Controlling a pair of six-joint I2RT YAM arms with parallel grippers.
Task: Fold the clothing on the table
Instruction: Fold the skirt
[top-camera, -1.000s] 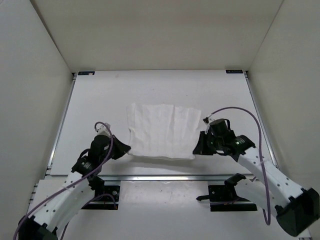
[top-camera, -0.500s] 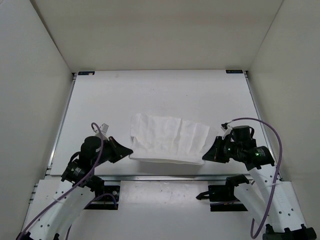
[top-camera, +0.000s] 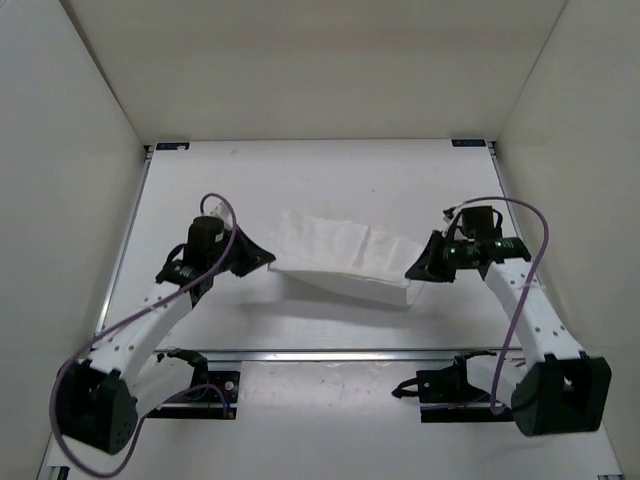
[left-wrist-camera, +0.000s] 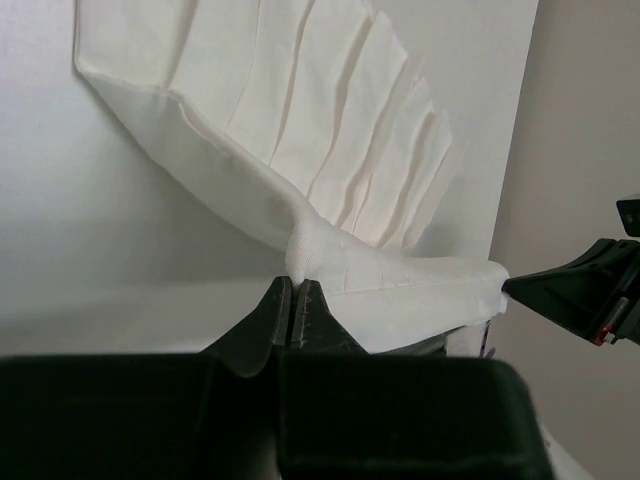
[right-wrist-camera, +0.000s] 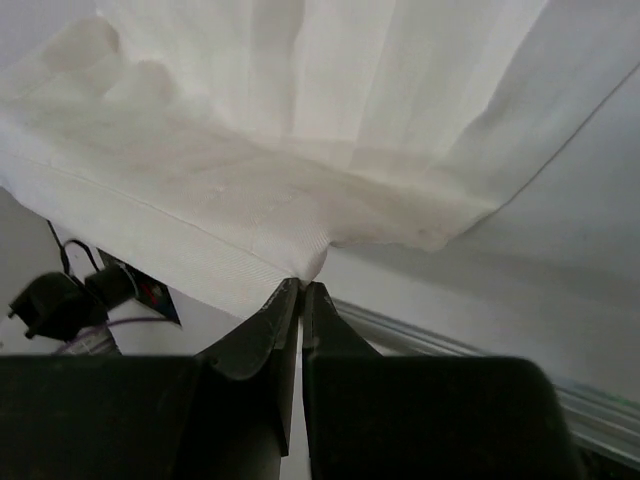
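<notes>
The white clothing (top-camera: 340, 255) hangs stretched between both grippers above the middle of the table (top-camera: 300, 180), its near edge lifted and its far part trailing onto the surface. My left gripper (top-camera: 268, 258) is shut on the cloth's left near corner (left-wrist-camera: 300, 245). At the right near corner (right-wrist-camera: 310, 262) my right gripper (top-camera: 412, 272) is shut on the fabric as well. Pleated folds of the clothing (left-wrist-camera: 330, 130) fan away from the pinch in the left wrist view. The clothing (right-wrist-camera: 300, 120) fills the upper half of the right wrist view.
White upright walls close the table on the left, right and back. A metal rail (top-camera: 330, 352) runs along the near edge, with the arm bases on its near side. Black corner brackets (top-camera: 172, 146) sit at the far corners.
Both grippers have risen and moved toward the far side, carrying the near edge of the clothing up and over. The cloth, already partly lifted a second ago, now hangs folded between them.
</notes>
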